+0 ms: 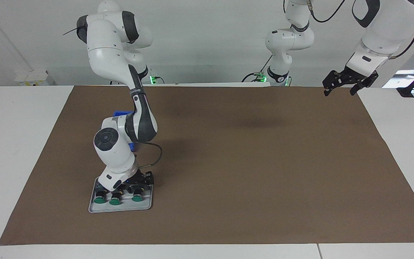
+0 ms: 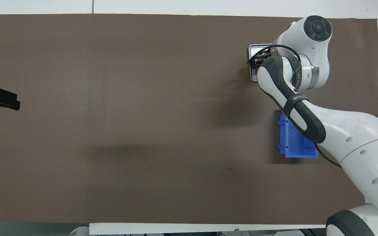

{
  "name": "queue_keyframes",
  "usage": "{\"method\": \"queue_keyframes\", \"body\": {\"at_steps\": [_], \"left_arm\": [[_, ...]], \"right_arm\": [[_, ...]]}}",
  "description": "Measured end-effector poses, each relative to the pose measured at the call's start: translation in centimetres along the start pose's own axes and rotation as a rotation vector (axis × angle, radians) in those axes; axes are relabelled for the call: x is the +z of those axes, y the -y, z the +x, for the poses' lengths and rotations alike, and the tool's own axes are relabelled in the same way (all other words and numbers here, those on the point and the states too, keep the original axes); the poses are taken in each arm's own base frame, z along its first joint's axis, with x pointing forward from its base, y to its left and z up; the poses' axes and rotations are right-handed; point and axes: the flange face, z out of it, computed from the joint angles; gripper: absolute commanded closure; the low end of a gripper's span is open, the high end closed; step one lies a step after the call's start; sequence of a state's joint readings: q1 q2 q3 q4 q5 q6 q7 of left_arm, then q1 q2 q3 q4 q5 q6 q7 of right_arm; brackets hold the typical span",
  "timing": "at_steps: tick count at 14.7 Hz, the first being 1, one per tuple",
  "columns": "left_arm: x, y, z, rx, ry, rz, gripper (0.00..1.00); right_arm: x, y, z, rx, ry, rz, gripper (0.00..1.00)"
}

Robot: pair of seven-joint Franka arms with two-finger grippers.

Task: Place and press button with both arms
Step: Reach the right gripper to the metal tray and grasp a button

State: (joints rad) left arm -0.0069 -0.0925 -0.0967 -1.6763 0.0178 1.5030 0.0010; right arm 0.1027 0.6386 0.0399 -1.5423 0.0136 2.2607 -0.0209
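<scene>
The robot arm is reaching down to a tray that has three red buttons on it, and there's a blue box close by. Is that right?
Almost. The buttons are green, not red: the facing view shows three round green caps in a row on the grey tray. The rest holds: the right gripper is down at the tray, and the blue box sits close by, nearer the robots.

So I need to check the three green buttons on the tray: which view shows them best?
The facing view: all three green caps of the buttons show in a row on the grey tray, below the right claw. In the overhead view the right arm covers nearly all of them.
</scene>
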Motion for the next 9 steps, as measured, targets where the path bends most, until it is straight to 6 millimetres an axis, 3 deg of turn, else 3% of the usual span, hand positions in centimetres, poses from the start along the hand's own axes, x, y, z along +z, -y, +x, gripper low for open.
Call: {"method": "queue_keyframes", "body": {"at_steps": [2,6,9], "left_arm": [[0.0,0.0,0.0,0.001,0.000,0.000,0.00],[0.0,-0.1,0.0,0.001,0.000,0.000,0.00],[0.0,-0.1,0.0,0.002,0.000,0.000,0.00]], "right_arm": [[-0.4,-0.3,0.0,-0.006,-0.004,-0.006,1.00],[-1.5,-0.2,0.1,-0.026,0.029,-0.021,1.00],[-4.2,0.4,0.1,-0.011,0.063,-0.019,1.00]]}}
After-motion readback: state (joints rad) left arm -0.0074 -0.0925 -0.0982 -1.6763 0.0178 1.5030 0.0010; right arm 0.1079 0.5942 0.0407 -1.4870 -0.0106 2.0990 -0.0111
